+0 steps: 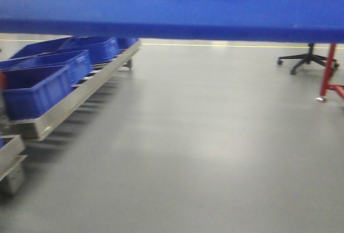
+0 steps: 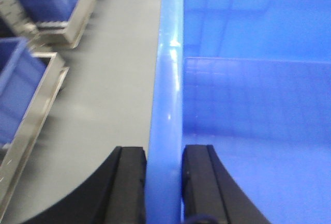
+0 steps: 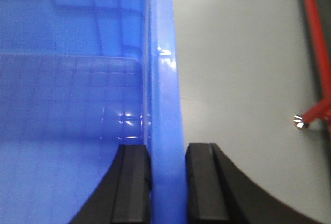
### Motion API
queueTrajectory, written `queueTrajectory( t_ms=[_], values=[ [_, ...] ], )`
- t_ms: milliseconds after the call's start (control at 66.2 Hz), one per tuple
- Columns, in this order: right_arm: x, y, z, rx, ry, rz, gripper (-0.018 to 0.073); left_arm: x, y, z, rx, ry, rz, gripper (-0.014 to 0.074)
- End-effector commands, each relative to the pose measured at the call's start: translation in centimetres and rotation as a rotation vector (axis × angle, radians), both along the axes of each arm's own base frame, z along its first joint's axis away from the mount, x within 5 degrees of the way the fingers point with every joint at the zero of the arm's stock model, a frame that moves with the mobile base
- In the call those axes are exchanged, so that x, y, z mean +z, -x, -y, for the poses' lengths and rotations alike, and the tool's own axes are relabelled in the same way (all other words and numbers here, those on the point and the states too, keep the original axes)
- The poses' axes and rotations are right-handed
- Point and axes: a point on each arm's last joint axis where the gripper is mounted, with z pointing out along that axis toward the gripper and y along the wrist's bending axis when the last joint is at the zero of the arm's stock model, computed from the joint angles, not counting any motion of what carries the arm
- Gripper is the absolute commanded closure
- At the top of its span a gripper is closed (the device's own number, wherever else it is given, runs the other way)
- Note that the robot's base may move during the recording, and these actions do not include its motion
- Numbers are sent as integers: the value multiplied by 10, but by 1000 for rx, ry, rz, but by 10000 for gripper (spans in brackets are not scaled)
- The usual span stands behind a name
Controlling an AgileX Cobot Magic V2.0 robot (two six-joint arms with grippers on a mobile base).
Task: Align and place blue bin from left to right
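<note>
- Two opposite walls of the blue bin (image 1: 172,1) are gripped, one by each arm.
- The left gripper (image 2: 164,154) is closed on the left rim of the bin. One black finger (image 2: 129,182) is pressed on the outer side and the other on the inner side, with only the rim between them.
- The right gripper (image 3: 167,151) is closed in the same way on the right rim, and its fingers (image 3: 134,182) are touching the plastic on both sides.
- In the front view the bin is seen as a wide blue band across the whole top, above the grey floor (image 1: 215,147). What is under the bin is open floor.
- At the left, darker blue bins (image 1: 37,90) are set in rows on a metal roller rack (image 1: 80,101), well apart from the gripped bin.
- A yellow line (image 1: 226,45) is painted on the floor at the far side.
- At the right, a black chair base (image 1: 307,59) and a red frame leg (image 1: 328,71) are seen near each other.
- The front view is a little blurred, so small details are not readable.
</note>
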Motion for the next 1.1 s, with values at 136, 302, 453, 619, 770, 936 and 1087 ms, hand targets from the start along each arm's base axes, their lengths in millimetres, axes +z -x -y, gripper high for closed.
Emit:
queueTrajectory(
  t_ms=[136, 302, 453, 619, 770, 936, 1087],
  values=[
    [12, 1, -12, 102, -101, 95, 629, 9, 2, 15, -109, 84, 78, 707],
    [12, 1, -12, 102, -101, 95, 629, 9, 2, 15, -109, 84, 78, 707],
    [12, 1, -12, 102, -101, 95, 629, 9, 2, 15, -109, 84, 78, 707],
    [12, 1, -12, 102, -101, 95, 629, 9, 2, 15, -109, 84, 78, 707],
    [12, 1, -12, 102, -101, 95, 629, 9, 2, 15, -109, 84, 78, 707],
    [12, 1, -12, 102, -102, 96, 629, 9, 2, 15, -108, 82, 80, 707],
    [12, 1, -12, 102, -102, 96, 629, 9, 2, 15, -108, 82, 80, 707]
  ],
)
